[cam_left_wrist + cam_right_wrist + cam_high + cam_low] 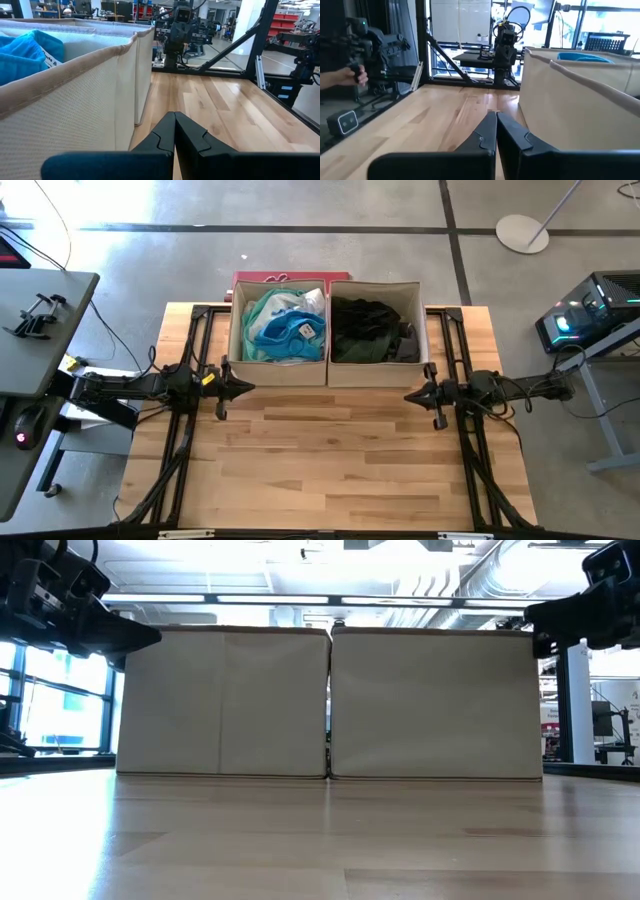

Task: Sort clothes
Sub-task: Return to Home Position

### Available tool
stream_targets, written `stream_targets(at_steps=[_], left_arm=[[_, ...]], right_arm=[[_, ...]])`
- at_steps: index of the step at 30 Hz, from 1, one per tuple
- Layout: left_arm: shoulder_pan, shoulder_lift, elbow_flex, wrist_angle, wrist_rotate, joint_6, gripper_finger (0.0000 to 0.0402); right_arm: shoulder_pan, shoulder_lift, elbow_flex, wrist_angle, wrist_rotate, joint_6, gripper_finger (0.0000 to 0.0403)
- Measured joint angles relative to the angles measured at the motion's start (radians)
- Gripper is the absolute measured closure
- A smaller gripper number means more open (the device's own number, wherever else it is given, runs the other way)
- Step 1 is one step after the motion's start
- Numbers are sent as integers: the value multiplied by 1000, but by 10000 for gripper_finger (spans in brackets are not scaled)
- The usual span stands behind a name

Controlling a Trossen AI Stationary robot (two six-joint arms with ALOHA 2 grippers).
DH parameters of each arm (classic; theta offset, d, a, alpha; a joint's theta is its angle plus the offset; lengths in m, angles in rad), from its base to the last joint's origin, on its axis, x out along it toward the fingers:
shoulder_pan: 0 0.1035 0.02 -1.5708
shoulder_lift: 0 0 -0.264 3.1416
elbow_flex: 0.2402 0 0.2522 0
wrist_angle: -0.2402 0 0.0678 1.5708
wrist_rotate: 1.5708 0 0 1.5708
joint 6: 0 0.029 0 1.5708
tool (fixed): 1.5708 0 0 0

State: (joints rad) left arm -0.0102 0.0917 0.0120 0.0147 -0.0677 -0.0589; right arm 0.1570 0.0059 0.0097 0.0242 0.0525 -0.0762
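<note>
Two beige fabric bins stand side by side at the table's far edge. The left bin [280,370] holds light clothes [283,323]: white, teal and bright blue. The right bin [375,372] holds dark clothes [372,330]: black and charcoal. My left gripper [248,388] is shut and empty, above the table just in front of the left bin's near left corner. My right gripper [410,395] is shut and empty, just in front of the right bin's near right corner. A blue garment [25,57] shows over the bin's rim in the left wrist view.
The bare wooden tabletop [330,460] lies in front of the bins. Black frame rails [190,430] run along both sides of the table. A person's hand [354,75] shows beyond the table's edge in the right wrist view.
</note>
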Motion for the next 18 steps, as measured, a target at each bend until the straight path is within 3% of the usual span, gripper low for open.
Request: stream_targets(at_steps=[4,12,15,18], left_arm=[[0,0,0,0,0,1,401],[0,0,0,0,0,1,401],[0,0,0,0,0,2,401],[0,0,0,0,0,9,401]], right_arm=[[0,0,0,5,36,68,402],[-3,0,0,40,267,229,402],[-16,0,0,39,258,225,402],[-21,0,-1,24,152,222,402]])
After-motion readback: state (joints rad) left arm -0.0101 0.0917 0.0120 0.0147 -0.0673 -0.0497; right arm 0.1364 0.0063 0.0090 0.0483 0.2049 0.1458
